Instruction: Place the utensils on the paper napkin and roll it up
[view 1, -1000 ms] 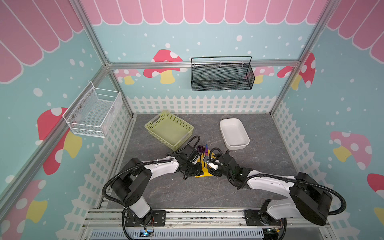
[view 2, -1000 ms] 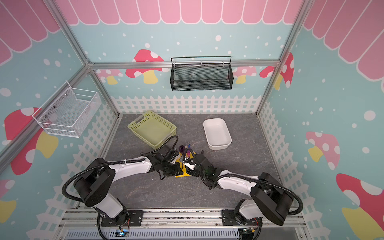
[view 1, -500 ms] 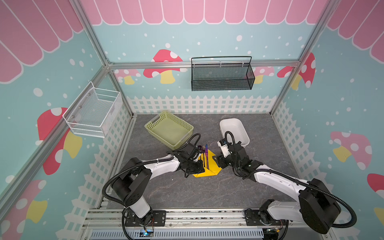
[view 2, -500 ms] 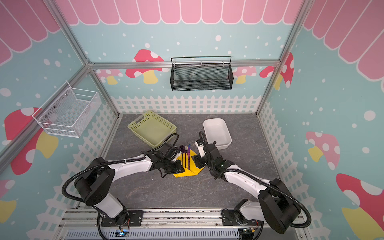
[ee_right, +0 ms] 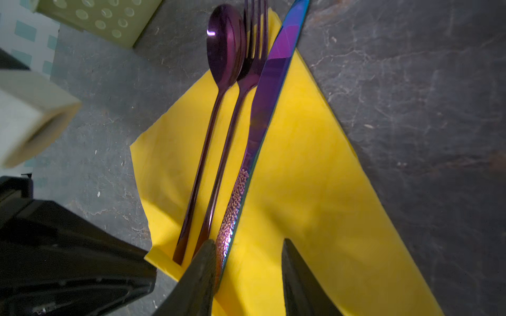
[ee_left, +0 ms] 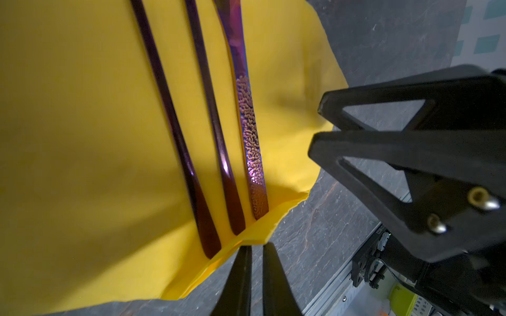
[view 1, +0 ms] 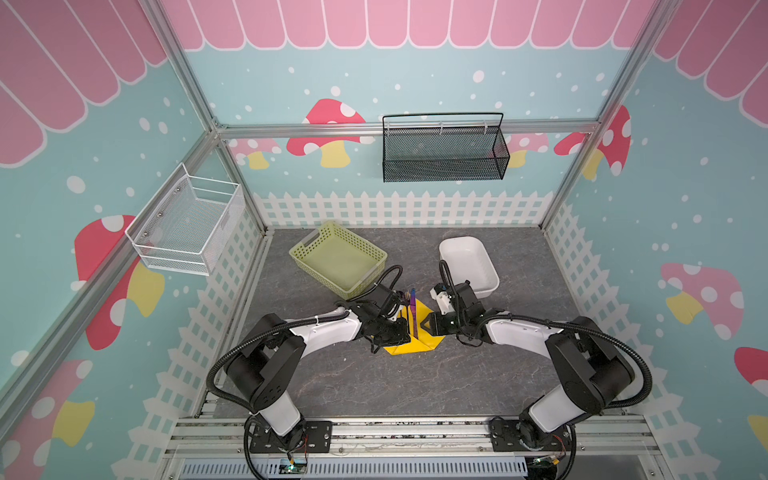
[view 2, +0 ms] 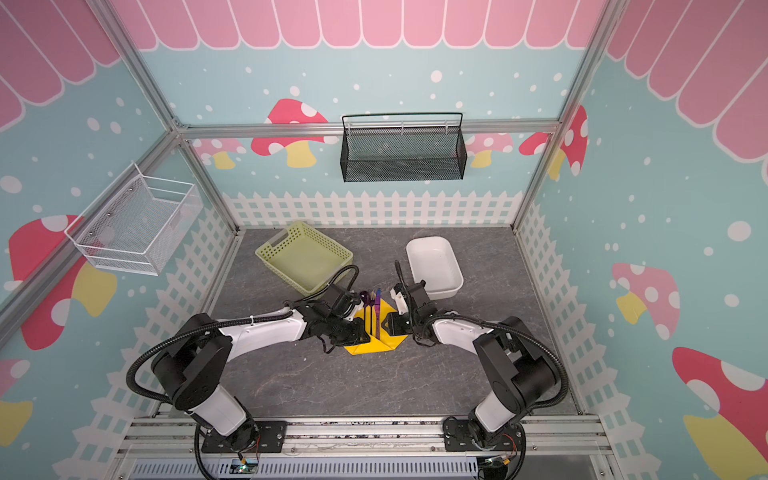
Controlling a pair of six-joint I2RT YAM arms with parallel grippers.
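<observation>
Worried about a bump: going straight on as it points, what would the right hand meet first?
Likely the bright yellow paper napkin just ahead of the right hand; the iridescent purple knife lies alongside. Depth unclear.

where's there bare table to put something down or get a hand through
Widest bare table: the front strip between napkin and the front rail. Also free: between basket and tub, and right of the tub up to the fence. Crowded: the middle, where left tool and right tool meet at the napkin and cutlery.
</observation>
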